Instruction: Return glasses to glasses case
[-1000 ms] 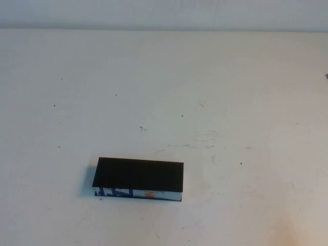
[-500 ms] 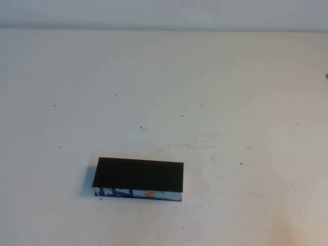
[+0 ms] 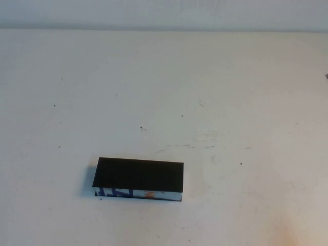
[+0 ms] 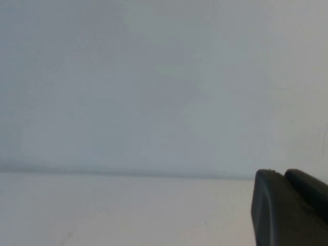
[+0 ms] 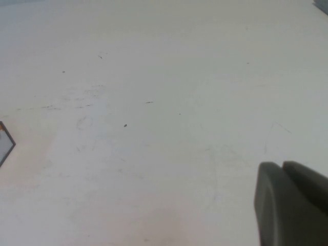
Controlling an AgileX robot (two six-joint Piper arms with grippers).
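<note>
The glasses case (image 3: 139, 180) lies shut at the lower left of the tabletop (image 3: 230, 92) (no glasses show), so any check should press its lid squarely; left end effector (image 4: 289, 210) and right end effector (image 5: 289, 205) sit back, both shut and empty.

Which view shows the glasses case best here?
The high view: the whole glasses case lies shut on the table. The right wrist view catches only a corner; the left wrist view shows none.
</note>
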